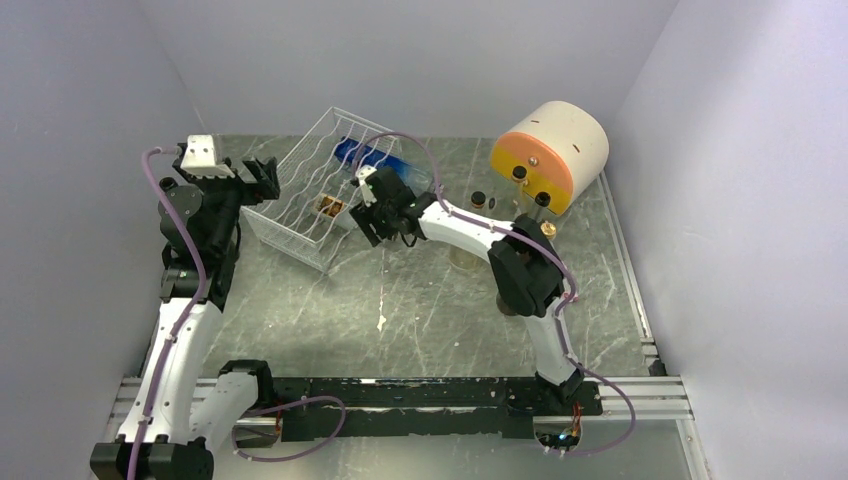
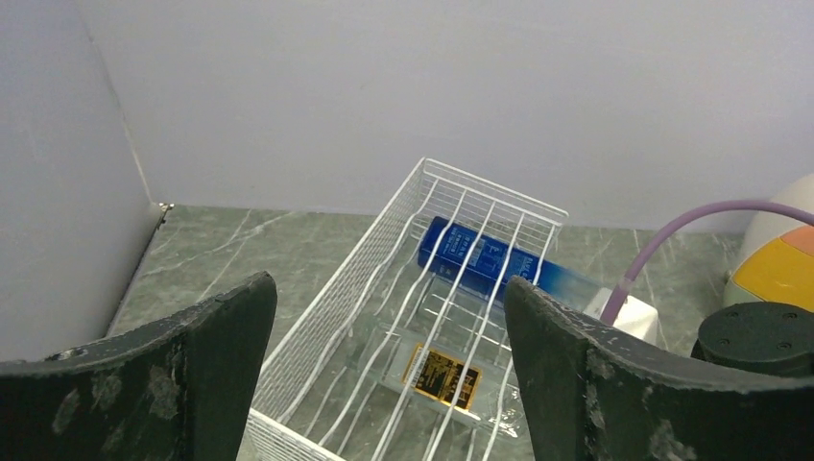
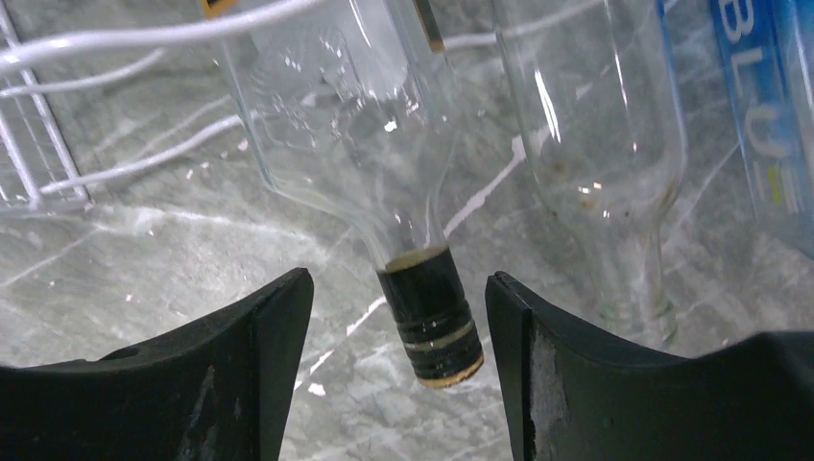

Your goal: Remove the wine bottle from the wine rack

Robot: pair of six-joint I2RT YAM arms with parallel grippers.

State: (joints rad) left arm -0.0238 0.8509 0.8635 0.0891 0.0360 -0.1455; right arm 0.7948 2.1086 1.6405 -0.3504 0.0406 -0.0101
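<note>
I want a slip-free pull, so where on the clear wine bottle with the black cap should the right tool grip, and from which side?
Grip the black-capped neck of the clear wine bottle: it is the narrowest part and juts out past the wires of the wine rack. Come end-on from the cap side, where the right tool straddles it with jaws open.

Your top camera looks down from high behind the near edge over the whole table (image 1: 420,300), your left wrist camera faces the rack (image 2: 331,303) from just beside it, and your right wrist camera sits very close on the bottle (image 3: 374,154) that all three views share.
</note>
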